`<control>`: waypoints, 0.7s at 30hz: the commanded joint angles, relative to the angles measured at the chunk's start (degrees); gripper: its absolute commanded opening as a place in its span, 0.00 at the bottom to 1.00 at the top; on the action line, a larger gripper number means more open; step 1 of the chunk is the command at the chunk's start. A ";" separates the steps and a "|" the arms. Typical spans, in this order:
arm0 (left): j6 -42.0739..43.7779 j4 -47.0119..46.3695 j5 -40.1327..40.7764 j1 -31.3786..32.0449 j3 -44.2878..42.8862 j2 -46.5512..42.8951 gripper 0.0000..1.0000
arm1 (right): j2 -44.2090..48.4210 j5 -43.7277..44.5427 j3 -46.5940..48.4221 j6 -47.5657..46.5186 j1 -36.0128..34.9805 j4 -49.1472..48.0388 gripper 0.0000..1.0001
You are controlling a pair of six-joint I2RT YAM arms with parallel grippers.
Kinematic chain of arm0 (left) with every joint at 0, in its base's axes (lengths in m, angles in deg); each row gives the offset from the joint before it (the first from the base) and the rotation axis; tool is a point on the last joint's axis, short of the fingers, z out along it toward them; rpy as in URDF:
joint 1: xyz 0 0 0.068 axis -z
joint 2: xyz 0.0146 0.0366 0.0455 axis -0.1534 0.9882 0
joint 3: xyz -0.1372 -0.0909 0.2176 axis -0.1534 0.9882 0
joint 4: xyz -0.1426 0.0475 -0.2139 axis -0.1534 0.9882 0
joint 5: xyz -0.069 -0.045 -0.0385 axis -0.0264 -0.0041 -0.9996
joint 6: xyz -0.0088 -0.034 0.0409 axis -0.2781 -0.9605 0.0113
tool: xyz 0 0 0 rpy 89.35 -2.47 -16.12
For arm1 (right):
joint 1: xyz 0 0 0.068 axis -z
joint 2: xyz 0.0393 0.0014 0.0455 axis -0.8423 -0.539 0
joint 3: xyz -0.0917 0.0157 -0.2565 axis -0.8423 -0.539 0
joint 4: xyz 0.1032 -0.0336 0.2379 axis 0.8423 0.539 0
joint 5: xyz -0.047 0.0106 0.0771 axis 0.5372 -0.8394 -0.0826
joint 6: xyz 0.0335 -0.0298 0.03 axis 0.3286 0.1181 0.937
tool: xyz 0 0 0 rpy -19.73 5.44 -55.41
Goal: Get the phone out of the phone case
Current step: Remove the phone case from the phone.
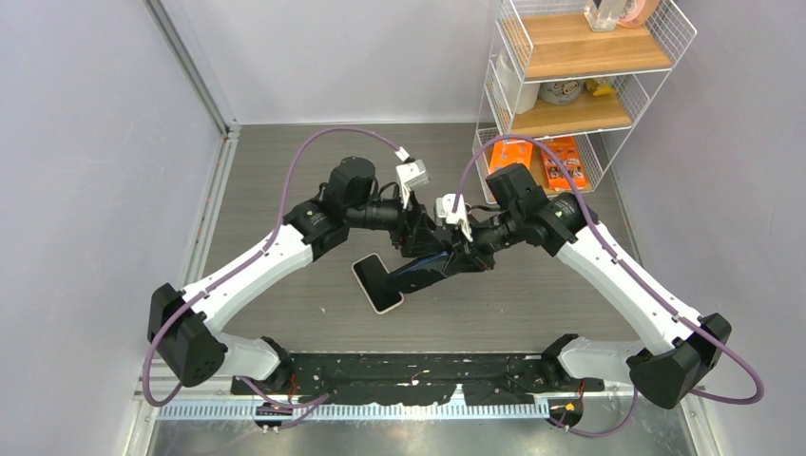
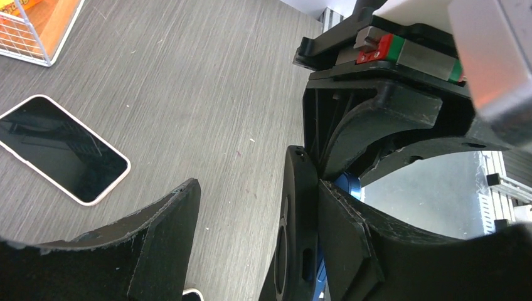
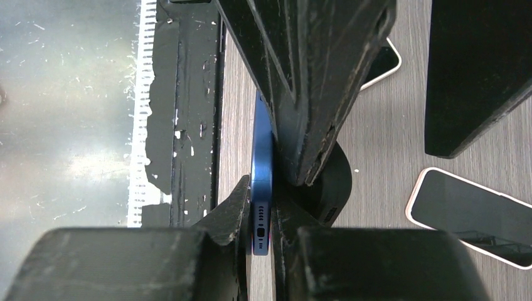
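At mid-table the two arms meet nose to nose above the grey wood-grain table (image 1: 532, 304), with the task's things held between them. Clamped edge-on between the fingers of the right gripper (image 3: 261, 188) is the blue phone (image 3: 261, 144), its port end pointing toward that wrist's camera and lifted clear of the surface. The black phone case (image 2: 295, 232) clings to one side of it and bows away from the phone at the near end, so the phone is not yet free of it. The left gripper (image 2: 254, 188) comes in from the opposite side with its jaws spread. One of its fingers (image 2: 342, 251) lies against the phone-and-case bundle, the other (image 2: 163, 244) stands apart with bare table showing in the gap. How far the case has been peeled back I cannot tell. A second phone (image 1: 378, 283) with a dark screen and pale rim lies flat, face up, just beside the grippers on the left arm's side. A wire shelf (image 1: 580, 85) stands at the far right corner.
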 commanded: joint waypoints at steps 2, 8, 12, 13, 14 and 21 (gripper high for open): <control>2.92 3.42 -2.00 1.98 -0.43 2.29 0.70 | 2.68 -3.98 2.08 -0.26 -0.22 -7.39 0.05; 2.60 2.83 -3.97 2.42 0.60 3.34 0.60 | 3.01 -3.40 1.98 -0.08 -0.09 -7.50 0.05; 2.31 2.26 -3.94 2.41 0.88 3.17 0.42 | 3.61 -3.19 1.40 0.02 0.23 -7.54 0.06; 2.31 2.20 -3.82 2.41 0.88 3.04 0.37 | 3.72 -3.13 1.20 0.04 0.44 -7.55 0.05; 2.23 2.15 -3.66 2.41 0.99 2.97 0.31 | 4.14 -3.15 0.95 0.05 0.55 -7.67 0.05; 1.49 -0.30 0.04 1.45 4.31 0.47 0.00 | 6.60 -3.68 -0.38 0.14 2.40 -7.55 0.05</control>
